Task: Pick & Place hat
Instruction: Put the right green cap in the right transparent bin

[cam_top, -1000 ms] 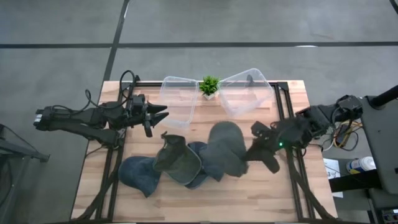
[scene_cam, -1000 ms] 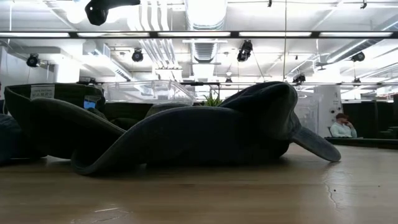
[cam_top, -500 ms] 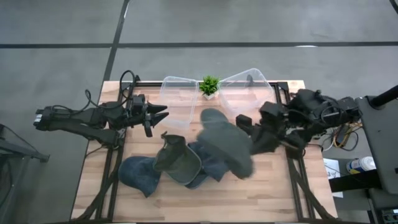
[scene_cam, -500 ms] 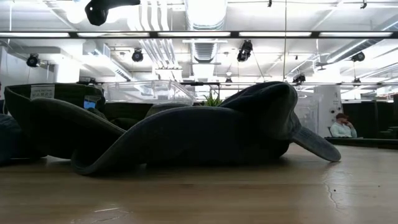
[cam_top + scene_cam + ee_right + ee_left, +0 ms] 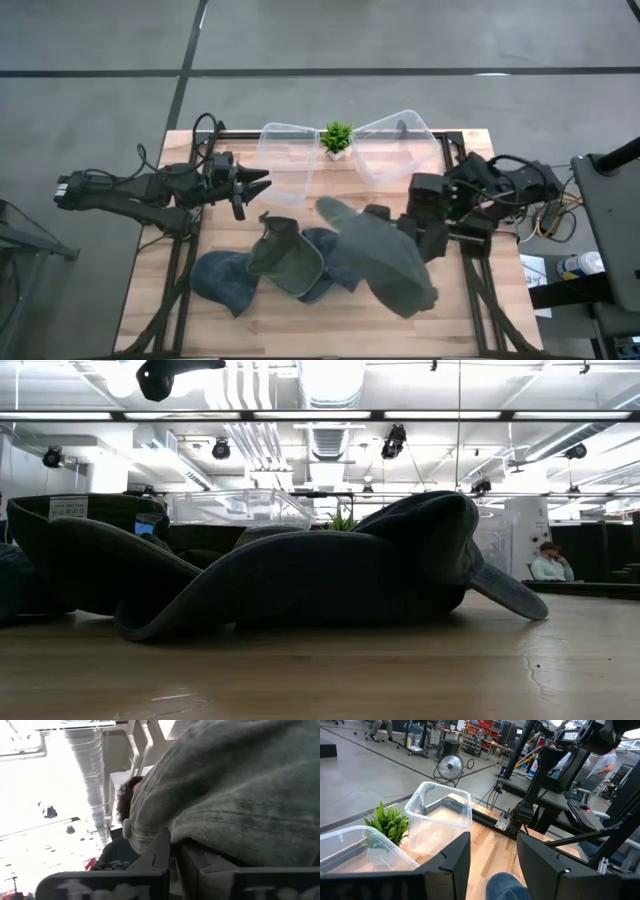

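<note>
A grey-green hat (image 5: 378, 258) is up above the table's right middle, held by my right gripper (image 5: 408, 228), which is shut on it; in the right wrist view its cloth (image 5: 235, 785) fills the upper right of the picture. On the table lie an olive hat (image 5: 287, 256), a blue denim hat (image 5: 222, 280) and another blue hat (image 5: 322, 262) partly under the others. My left gripper (image 5: 256, 184) waits open near the left clear bin, touching nothing; its fingers (image 5: 455, 857) stand apart. My right gripper pinches the grey-green hat's edge (image 5: 172, 840) between its two fingers (image 5: 161, 851), tilted upward from the table's right side. The hat is lifted and spreads out from the fingers toward the table's left and near edge, above the blue hat.
Two clear plastic bins (image 5: 290, 160) (image 5: 395, 145) stand tilted at the far edge with a small green plant (image 5: 336, 138) between them. Black rails (image 5: 470, 270) run along the table's left and right sides. Bare wood (image 5: 330, 325) lies along the near edge.
My right gripper has risen from the table's right side, turning over. The grey-green hat has come up off the pile with it and now spreads wide toward the near edge. The other hats have stayed in place.
</note>
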You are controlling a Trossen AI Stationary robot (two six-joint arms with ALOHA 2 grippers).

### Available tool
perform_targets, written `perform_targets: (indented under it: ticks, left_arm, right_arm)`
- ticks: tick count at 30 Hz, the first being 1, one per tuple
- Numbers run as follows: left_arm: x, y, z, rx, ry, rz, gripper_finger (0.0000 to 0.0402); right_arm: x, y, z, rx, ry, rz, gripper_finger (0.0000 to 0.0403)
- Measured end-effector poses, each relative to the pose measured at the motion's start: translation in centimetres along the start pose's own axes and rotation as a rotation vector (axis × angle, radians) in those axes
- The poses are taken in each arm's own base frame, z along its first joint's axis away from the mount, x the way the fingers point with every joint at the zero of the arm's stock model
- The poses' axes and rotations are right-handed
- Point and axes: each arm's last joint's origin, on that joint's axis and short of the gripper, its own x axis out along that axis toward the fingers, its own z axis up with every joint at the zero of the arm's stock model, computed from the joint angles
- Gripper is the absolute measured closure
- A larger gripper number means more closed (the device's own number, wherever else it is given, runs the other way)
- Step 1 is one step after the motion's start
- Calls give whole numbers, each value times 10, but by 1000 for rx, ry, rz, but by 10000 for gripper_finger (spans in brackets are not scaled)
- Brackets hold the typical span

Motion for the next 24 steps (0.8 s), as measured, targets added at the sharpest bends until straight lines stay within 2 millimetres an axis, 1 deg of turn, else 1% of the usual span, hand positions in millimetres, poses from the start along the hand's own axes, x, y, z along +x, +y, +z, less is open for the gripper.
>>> perform_targets:
  ticks: [2, 4, 6, 8, 11, 14, 19, 21, 24]
  left_arm:
    - [0, 0, 0, 0, 0, 0, 248]
    - [0, 0, 0, 0, 0, 0, 248]
    - [0, 0, 0, 0, 0, 0, 248]
    - [0, 0, 0, -1, 0, 0, 248]
    - [0, 0, 0, 0, 1, 0, 248]
    - [0, 0, 0, 0, 2, 1, 248]
    - [1, 0, -1, 2, 7, 2, 248]
    - [2, 0, -1, 3, 8, 3, 248]
    - [3, -1, -2, 4, 10, 4, 248]
  right_arm:
    - [2, -3, 4, 3, -7, -1, 394]
    - [2, -2, 13, -4, -25, -15, 394]
    - [0, -2, 24, -27, -47, -72, 394]
    - [-4, -2, 34, -52, -47, -168, 394]
    - [-15, 1, 46, -89, -26, -387, 394]
    - [-28, 11, 58, -131, -4, -651, 394]
    - [-48, 38, 69, -187, 19, -1067, 394]
    - [-56, 49, 70, -184, 43, -1209, 394]
    - [-66, 62, 72, -170, 57, -1375, 394]
